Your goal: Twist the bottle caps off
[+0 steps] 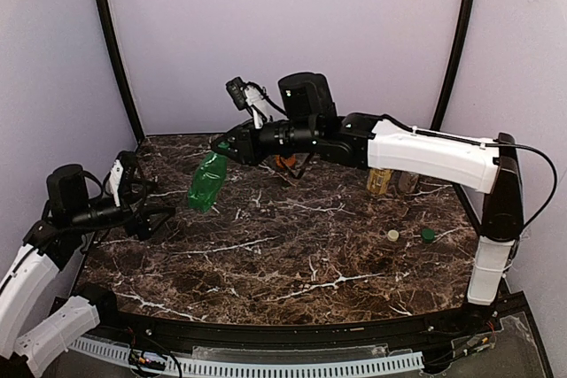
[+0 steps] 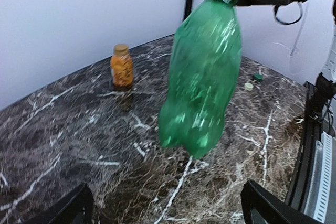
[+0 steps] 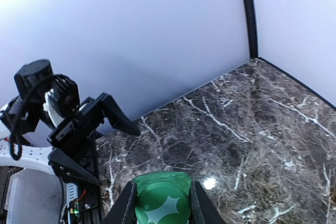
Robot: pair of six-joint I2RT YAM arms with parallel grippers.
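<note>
The green bottle hangs tilted above the table, held by its top. My right gripper is shut on its green cap, one finger on each side. In the left wrist view the green bottle is blurred, its base off the marble. My left gripper stands open at the left, apart from the bottle and empty; its fingertips show low in its own view. The squat orange bottle stands capped at the back. The yellow bottle and the clear bottle stand behind my right arm.
Two loose caps lie at the right of the marble table: a pale one and a green one. Purple walls with black corner posts close off the back and sides.
</note>
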